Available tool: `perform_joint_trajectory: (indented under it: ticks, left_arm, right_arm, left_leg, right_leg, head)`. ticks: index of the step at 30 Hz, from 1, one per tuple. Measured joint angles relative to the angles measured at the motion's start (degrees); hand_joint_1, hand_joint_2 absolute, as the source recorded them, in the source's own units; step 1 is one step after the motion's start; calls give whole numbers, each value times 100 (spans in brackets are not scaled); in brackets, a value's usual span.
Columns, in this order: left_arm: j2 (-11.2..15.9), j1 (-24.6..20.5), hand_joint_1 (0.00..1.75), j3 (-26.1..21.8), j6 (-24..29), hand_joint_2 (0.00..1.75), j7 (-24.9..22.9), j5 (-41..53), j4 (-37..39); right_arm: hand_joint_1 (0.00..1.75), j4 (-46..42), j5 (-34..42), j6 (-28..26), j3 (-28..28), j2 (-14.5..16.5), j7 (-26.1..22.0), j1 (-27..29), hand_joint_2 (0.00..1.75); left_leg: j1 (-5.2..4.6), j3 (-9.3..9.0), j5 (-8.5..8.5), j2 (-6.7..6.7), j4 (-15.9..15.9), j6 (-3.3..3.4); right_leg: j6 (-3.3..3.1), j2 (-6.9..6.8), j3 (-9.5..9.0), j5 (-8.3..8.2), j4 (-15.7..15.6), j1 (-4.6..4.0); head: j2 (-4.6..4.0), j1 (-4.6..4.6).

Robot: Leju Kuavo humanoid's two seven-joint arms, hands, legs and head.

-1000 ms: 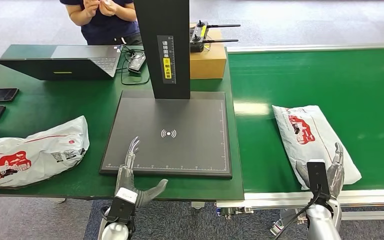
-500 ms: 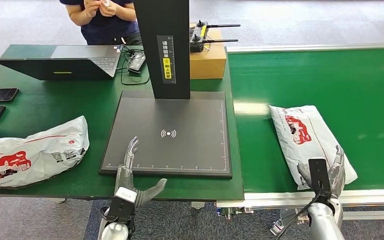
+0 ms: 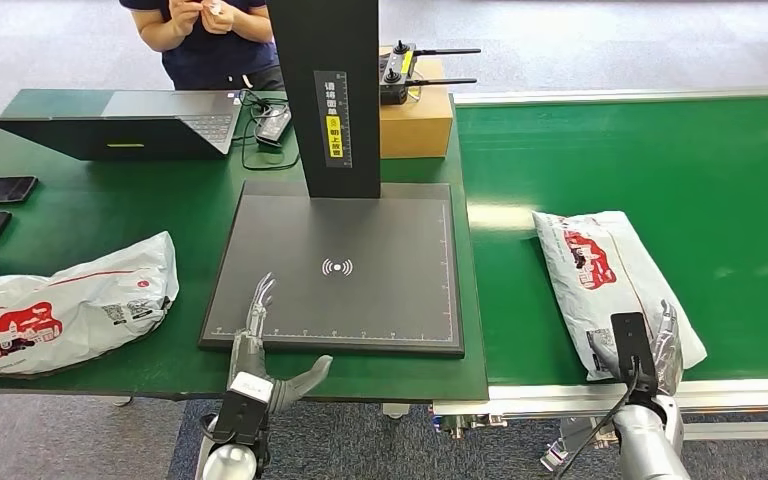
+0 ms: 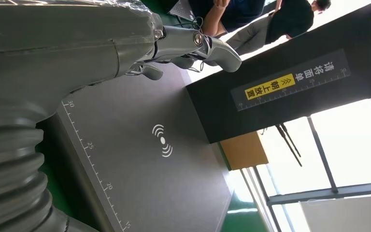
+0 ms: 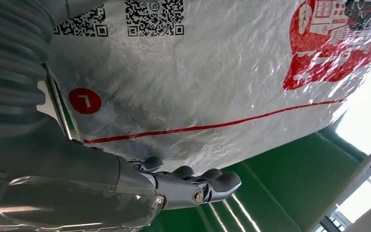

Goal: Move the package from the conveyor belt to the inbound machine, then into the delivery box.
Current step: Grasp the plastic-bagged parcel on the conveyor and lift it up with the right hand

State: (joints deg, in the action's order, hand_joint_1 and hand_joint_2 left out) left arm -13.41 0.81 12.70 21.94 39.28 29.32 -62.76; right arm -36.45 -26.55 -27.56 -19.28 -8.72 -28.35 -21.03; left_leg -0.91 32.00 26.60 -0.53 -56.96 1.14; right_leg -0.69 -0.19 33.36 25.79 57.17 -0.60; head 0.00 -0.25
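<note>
Package [image 3: 610, 282], a white mailer, is lying on the green conveyor belt [image 3: 720, 190] just right of the inbound machine [image 3: 340, 265], where the right hand [image 3: 660, 345] is reaching over its near end, grip impossible to tell, while the left hand [image 3: 260, 345] is hovering open-fingered at the machine's near edge.

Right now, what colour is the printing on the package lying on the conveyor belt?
Red on the white package, clearest in the right wrist view.
</note>
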Motion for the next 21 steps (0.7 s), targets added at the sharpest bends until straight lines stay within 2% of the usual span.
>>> perform_joint_trajectory:
  ticks: [12, 21]
  left_arm:
    - [-30, 3, 0, -25, -52, 175, -105, 86, -2]
    - [-30, -7, 0, -54, -50, 175, -92, 88, -2]
  right_arm:
    - [0, 330, -696, 403, -1, -33, 774, -118, 175]
    - [0, 583, -937, 496, 15, -38, 1079, -248, 175]
  left_leg:
    - [0, -1, 0, 0, 0, 0]
    - [0, -2, 0, 0, 0, 0]
  right_leg:
    - [0, 0, -1, 0, 0, 0]
    - [0, 0, -3, 0, 0, 0]
  head:
    - [0, -1]
    - [0, 1]
